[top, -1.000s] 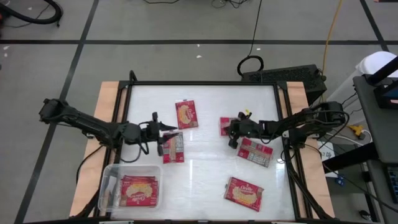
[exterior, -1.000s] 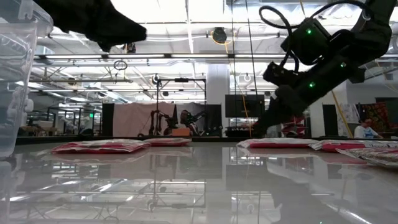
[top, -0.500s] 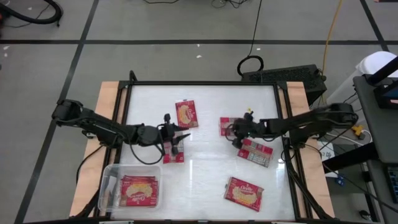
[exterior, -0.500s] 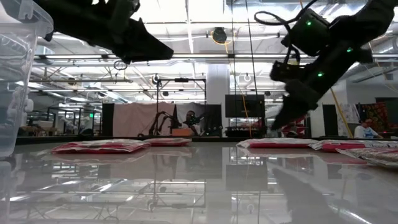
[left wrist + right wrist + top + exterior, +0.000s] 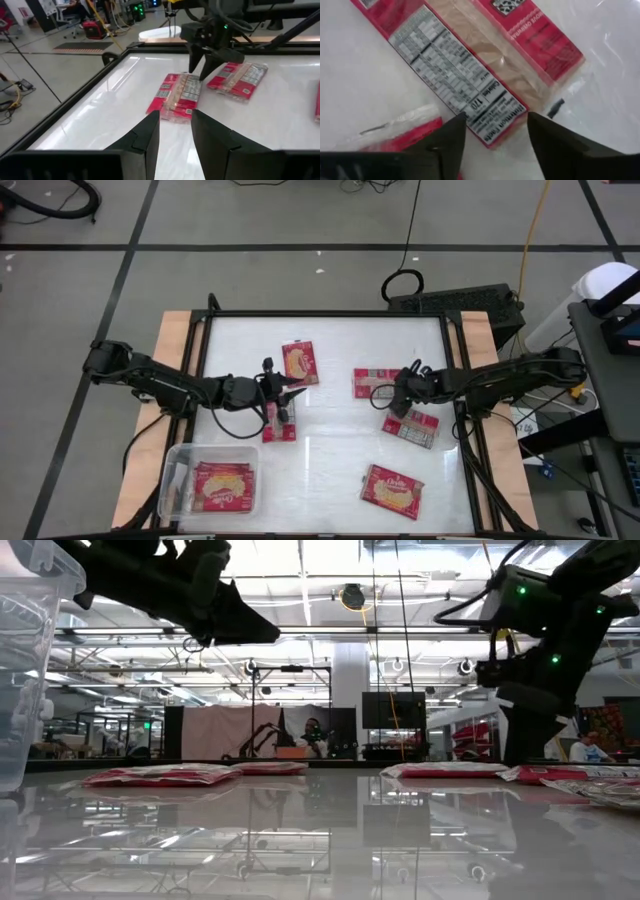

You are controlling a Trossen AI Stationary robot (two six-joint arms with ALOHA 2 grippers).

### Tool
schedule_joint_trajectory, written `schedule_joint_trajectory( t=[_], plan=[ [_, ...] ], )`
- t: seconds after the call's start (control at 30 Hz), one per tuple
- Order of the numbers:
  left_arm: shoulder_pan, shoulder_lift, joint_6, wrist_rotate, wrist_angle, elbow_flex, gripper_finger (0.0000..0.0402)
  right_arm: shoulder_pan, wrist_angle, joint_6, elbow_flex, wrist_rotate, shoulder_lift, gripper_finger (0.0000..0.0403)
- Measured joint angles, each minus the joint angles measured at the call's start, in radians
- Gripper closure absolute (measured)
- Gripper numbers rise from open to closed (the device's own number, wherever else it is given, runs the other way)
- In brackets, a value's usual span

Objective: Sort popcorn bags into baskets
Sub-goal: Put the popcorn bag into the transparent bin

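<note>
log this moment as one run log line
left gripper: open, above popcorn bag | right gripper: open over back-up bag | tub: holds bags

Bare table (image 5: pixel 330 460) lies between scattered popcorn bags (image 5: pixel 299 363); arms flank the middle.

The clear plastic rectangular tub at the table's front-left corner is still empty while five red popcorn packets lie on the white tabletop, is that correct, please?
Not quite: the clear plastic rectangular tub is not empty. The high view shows a red popcorn packet already lying inside it. Five more red packets do lie on the white tabletop.
</note>
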Motion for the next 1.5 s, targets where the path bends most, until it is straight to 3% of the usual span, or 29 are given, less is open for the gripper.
schedule_joint_trajectory(
  t=[0.17,0.33,0.67,0.83,0.93,1.2,1.3,1.5],
  plan=[
    [-0.003,0.000,-0.004,0.001,-0.012,0.000,0.0284,0.000,-0.007,0.086,-0.007,-0.005,0.000,0.0166],
    [-0.003,0.000,-0.012,0.001,-0.029,0.000,0.0284,-0.004,0.065,0.192,-0.061,-0.083,-0.001,0.0156],
    [-0.004,0.000,-0.017,0.023,-0.029,0.000,0.0284,-0.001,0.459,0.158,-0.122,-0.212,0.001,0.0175],
    [-0.007,0.000,-0.026,0.051,-0.035,0.000,0.0284,-0.001,0.563,0.067,-0.121,-0.191,-0.003,0.0187],
    [-0.007,0.000,-0.027,0.051,-0.047,-0.001,0.0284,0.015,0.552,-0.073,-0.121,-0.148,-0.003,0.0189],
    [-0.007,0.000,-0.019,0.048,-0.048,-0.001,0.0284,0.106,0.519,-0.699,-0.121,0.042,-0.003,0.0172],
    [-0.004,0.000,-0.011,0.044,-0.044,-0.001,0.0284,0.113,0.490,-0.818,-0.121,0.118,-0.003,0.0171],
    [0.013,0.000,-0.008,0.042,-0.043,-0.001,0.0284,0.108,0.379,-0.990,-0.121,0.168,0.002,0.0177]
  ],
)
